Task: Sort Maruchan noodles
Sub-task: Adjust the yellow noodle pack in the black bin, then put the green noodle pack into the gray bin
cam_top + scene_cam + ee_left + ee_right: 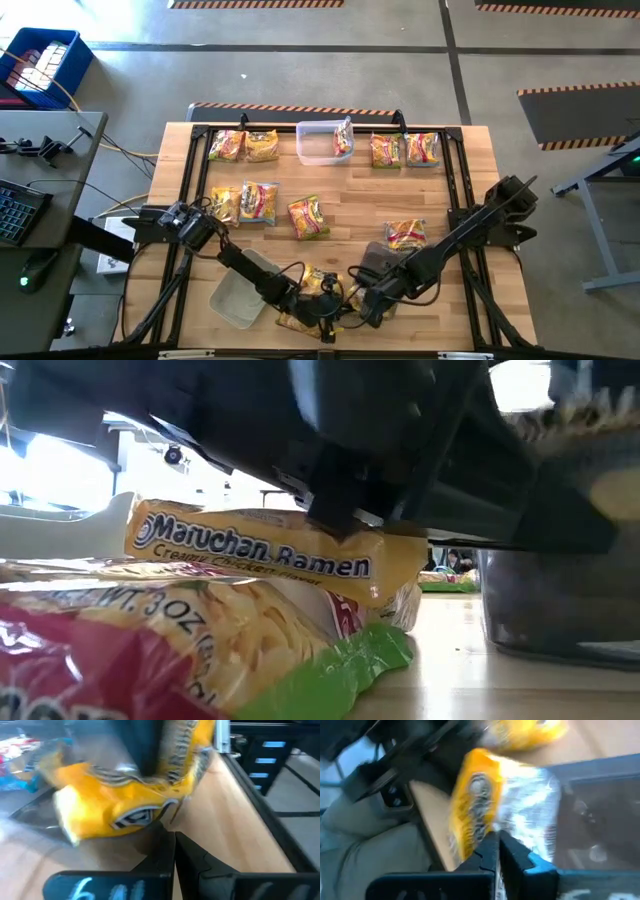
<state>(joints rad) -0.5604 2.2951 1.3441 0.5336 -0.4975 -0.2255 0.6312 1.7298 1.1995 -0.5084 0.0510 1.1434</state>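
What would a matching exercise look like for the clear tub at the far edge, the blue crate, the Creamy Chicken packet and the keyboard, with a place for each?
Things:
1. clear tub
2. blue crate
3. Creamy Chicken packet
4. keyboard

Places:
A. on the side desk, left of the table
B. near edge, by the left tool and the right tool, both shut
C. on the floor, beyond the table's far left corner
D. far edge, a noodle packet leaning inside

Pairs: 1-D, 2-C, 3-B, 4-A
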